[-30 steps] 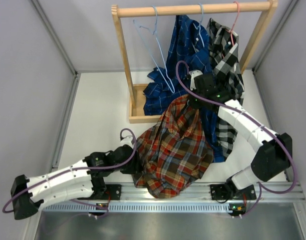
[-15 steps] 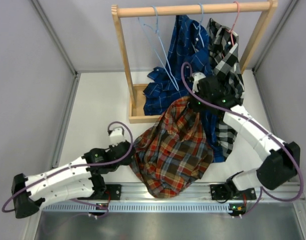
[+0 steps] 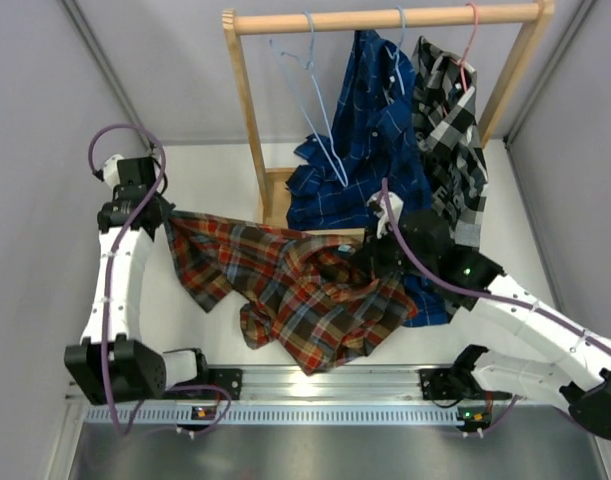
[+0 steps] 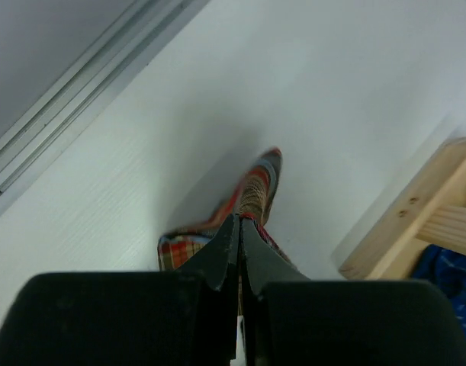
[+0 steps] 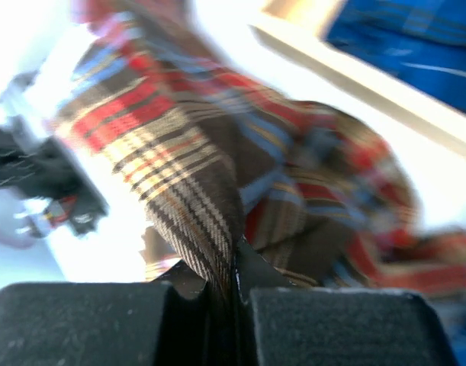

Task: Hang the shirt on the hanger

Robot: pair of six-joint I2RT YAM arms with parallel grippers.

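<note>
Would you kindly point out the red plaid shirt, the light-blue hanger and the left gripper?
shirt (image 3: 305, 290), top external view, middle of the spread cloth.
hanger (image 3: 324, 110), top external view, its right sloping wire.
left gripper (image 4: 239, 223), left wrist view, between its closed fingertips.

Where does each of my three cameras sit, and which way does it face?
Top external: above and behind the bases, looking down on the table; both arms show, the red plaid shirt stretched between them.
Left wrist: on the left arm, looking along its shut jaws, which pinch the shirt, toward the wooden rack.
Right wrist: on the right arm, looking along shut jaws over the shirt; blurred.
Shared: the shirt, in all three.
</note>
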